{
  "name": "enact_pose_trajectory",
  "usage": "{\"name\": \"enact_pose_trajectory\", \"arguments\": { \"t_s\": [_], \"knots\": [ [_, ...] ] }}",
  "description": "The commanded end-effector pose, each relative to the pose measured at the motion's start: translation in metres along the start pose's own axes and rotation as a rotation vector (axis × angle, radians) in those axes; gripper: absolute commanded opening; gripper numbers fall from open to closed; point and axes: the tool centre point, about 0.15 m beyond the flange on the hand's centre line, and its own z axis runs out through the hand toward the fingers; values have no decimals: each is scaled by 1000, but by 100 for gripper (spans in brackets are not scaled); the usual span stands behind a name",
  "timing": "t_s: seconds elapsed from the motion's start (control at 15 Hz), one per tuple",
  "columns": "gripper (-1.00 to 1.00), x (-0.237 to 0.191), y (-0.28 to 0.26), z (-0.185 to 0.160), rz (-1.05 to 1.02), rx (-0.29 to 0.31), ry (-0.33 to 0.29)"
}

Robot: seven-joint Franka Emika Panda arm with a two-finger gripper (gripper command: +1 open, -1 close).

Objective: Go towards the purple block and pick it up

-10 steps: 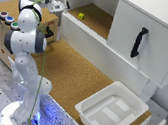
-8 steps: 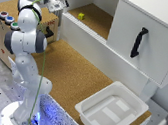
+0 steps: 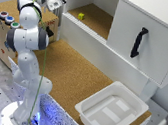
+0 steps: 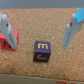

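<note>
- purple block (image 4: 42,51): lies on the cork-covered tabletop (image 4: 45,22), seen in the wrist view between the two fingers and a little ahead of them; a yellow mark shows on its upper face.
- gripper (image 4: 41,31): jaws open and empty, one finger on each side of the block, apparently not yet down at its level.
- step in hand: the approach. judged best done by centring the block between the fingers, lowering straight, then closing on its two opposite side faces.
- red block (image 4: 8,41): just beside one finger (image 4: 7,31), partly hidden behind it; a sideways drift could nudge it.
- exterior view: yellow block (image 3: 81,16) on the shelf, white tray (image 3: 111,110) well apart; neither looks in the way.
</note>
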Motion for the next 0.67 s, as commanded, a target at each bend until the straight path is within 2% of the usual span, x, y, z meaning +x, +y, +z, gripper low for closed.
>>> {"name": "enact_pose_trajectory", "arguments": {
  "t_s": [0.0,0.6],
  "knots": [
    [100,26,34,23,-86,73,-91],
    [100,33,32,46,-123,121,-123]
  ]
}}
